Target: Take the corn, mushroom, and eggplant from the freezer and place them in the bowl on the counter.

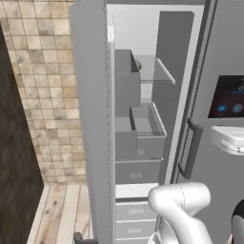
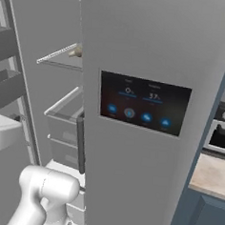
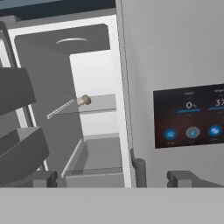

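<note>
freezer (image 1: 138, 95) door swung open to the left, grey shelves, bins and drawers showing inside; also seen in right base view (image 2: 47, 56) and hand view (image 3: 94, 78)

mushroom (image 3: 85, 100) small tan lump sitting on the upper glass shelf (image 3: 98, 104) toward its back, touching the shelf; same lump in left base view (image 1: 138, 65) at the back of the shelf behind a door bin, and in right base view (image 2: 77, 50) at the shelf edge beside the closed door

open drawer (image 3: 96, 153) below the shelf, contents can't be made out; corn and eggplant not made out anywhere

closed fridge door (image 2: 147, 55) to the right with dark touch panel (image 2: 143, 103) and dark vertical handle (image 2: 80, 143)

gripper (image 3: 113, 178) jaws spread wide, nothing between them, two dark tips at bottom of hand view, pointed at the freezer opening, well apart from the mushroom

white arm (image 1: 183, 209) low in front of the freezer drawers

surface (image 2: 211, 175) beige stone at far right over blue cabinets, bowl not visible there

tan tiled wall (image 1: 45, 86) and wood floor (image 1: 62, 209) left of the freezer door
</note>
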You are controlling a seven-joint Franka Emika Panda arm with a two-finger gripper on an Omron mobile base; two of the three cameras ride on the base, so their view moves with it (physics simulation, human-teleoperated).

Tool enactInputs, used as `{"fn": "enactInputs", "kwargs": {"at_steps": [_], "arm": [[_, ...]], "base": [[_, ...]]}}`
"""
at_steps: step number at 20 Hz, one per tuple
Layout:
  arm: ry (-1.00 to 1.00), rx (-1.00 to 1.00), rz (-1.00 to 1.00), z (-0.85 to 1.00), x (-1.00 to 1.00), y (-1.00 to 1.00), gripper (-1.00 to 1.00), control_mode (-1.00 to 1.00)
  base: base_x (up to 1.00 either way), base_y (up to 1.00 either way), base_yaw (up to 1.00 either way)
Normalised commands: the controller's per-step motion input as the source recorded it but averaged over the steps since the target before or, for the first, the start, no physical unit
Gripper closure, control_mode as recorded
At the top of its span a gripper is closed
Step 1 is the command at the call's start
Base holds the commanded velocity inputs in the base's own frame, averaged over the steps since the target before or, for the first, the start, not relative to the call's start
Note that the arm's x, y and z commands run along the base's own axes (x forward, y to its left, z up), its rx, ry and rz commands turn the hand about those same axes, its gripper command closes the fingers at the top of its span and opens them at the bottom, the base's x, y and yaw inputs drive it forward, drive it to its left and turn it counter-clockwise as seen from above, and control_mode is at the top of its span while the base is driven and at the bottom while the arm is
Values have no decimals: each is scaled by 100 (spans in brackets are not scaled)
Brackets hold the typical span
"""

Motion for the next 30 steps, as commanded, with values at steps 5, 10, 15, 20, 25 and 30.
{"fn": "enactInputs", "kwargs": {"at_steps": [5,10,15,20,25,30], "arm": [[0,0,0,0,0,0,-100,100],[0,0,0,0,0,0,-100,100],[0,0,0,0,0,0,-100,100],[0,0,0,0,0,0,-100,100],[0,0,0,0,0,0,-100,100],[0,0,0,0,0,0,-100,100]], "base": [[94,49,0],[9,-34,32],[15,40,28],[90,-1,16],[100,-4,22],[95,29,21]]}}
